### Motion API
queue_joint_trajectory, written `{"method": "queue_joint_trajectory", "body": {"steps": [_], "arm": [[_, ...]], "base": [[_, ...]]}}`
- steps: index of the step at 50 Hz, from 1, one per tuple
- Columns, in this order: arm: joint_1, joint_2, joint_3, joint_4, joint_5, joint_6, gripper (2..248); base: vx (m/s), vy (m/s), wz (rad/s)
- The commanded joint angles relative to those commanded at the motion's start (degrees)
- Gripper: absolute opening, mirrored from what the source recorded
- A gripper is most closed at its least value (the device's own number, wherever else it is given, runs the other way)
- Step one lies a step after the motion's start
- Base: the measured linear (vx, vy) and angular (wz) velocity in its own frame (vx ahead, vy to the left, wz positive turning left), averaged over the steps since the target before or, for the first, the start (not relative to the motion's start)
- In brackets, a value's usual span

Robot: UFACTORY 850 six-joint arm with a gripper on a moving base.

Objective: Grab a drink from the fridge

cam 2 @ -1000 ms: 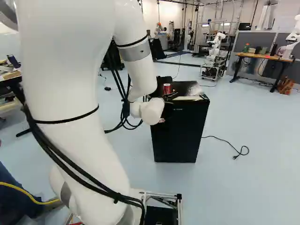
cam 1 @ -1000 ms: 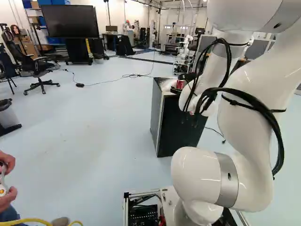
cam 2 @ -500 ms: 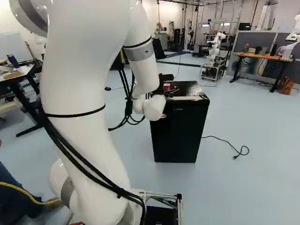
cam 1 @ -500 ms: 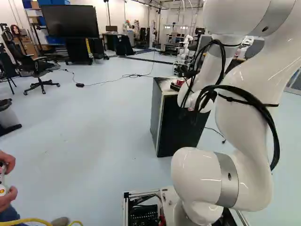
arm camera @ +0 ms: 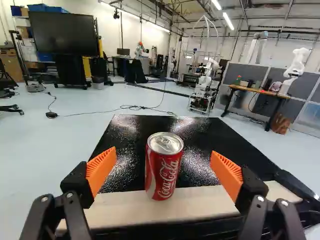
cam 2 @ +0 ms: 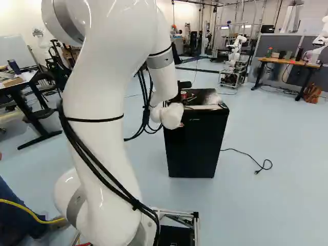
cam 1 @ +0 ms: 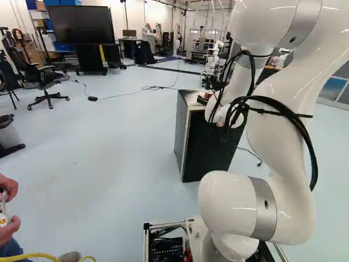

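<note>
In the right base view my gripper (cam 2: 187, 93) is at the top of the small black fridge (cam 2: 197, 146), partly hidden by the wrist. The wrist view shows the gripper (arm camera: 163, 159) open, an orange pad on each side. A red drink can (arm camera: 164, 172) stands upright on the fridge top (arm camera: 132, 175), near its front edge. It is centred between the two fingers, with a gap on either side; neither touches it. The fridge door is closed in the base views.
A black cable (cam 2: 246, 155) lies on the floor beside the fridge. Another robot (arm camera: 205, 85) stands farther back, and one more (arm camera: 295, 70) is by a wooden table (arm camera: 257, 91). A person's hands (cam 1: 6, 202) hold a controller at the left base view's edge.
The arm has shifted, its upper part leaning inward and the wrist moving a little farther over the fridge. More of the can is hidden in the base views. The base and fridge have stayed put.
</note>
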Motion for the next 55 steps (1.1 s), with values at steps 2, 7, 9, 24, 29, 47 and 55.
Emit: {"method": "queue_joint_trajectory", "body": {"steps": [2,7,9,24,29,47,55], "arm": [[0.0,-0.4,-0.4,0.0,0.0,0.0,247],[-0.1,-1.3,-1.6,0.0,0.0,0.0,247],[-0.1,-1.6,-2.0,0.0,0.0,0.0,247],[-0.3,-2.6,-3.2,0.0,0.0,0.0,237],[-0.3,-2.6,-3.2,0.0,0.0,0.0,199],[-0.3,-1.6,-3.2,0.0,0.0,0.0,98],[-0.3,-0.6,-3.2,0.0,0.0,0.0,98]], "base": [[0.0,0.0,0.0],[0.0,0.0,0.0],[0.0,0.0,0.0],[0.0,0.0,0.0],[0.0,0.0,0.0],[0.0,0.0,0.0],[0.0,0.0,0.0]]}}
